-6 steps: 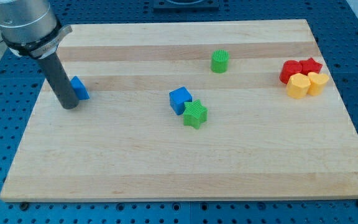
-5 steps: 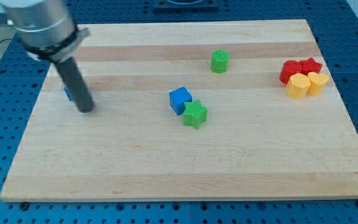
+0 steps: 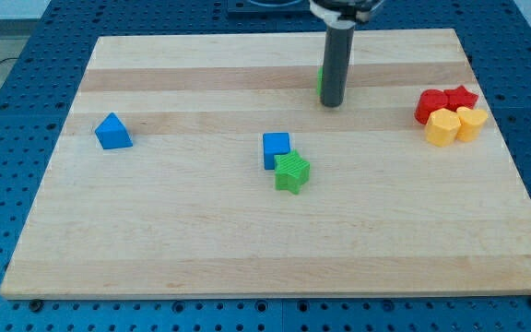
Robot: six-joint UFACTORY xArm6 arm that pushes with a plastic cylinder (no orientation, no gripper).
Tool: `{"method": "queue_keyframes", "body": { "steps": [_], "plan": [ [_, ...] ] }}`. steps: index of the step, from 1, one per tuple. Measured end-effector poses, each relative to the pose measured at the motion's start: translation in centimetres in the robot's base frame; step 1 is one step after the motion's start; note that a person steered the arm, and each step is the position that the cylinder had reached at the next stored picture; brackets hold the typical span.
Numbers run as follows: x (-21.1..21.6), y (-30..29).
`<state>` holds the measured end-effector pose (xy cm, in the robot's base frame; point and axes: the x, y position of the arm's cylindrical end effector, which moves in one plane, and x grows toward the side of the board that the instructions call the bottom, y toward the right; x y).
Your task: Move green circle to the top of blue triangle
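My tip [image 3: 332, 103] hides most of the small green circle block [image 3: 320, 80], upper centre; the blue triangle block [image 3: 112, 132] sits far left, so the push is not begun. The bare rod grips nothing.

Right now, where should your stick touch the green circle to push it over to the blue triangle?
On its right side, pushing toward the view's left. The green circle is mostly hidden behind my tip, and the blue triangle sits far left and a little lower.
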<state>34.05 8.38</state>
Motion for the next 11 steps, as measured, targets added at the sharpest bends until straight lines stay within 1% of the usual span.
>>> {"method": "queue_keyframes", "body": {
  "steps": [1,2,3,4,5,6,7,8,9,10,11],
  "plan": [
    [-0.8,0.2],
    [-0.8,2.2],
    [-3.7,5.1],
    [-6.8,4.8],
    [-4.5,0.5],
    [-1.9,-0.2],
    [-1.9,2.4],
    [-1.9,0.4],
    [-1.5,-7.0],
    [1.4,-9.8],
    [1.4,-7.9]
  ]
}}
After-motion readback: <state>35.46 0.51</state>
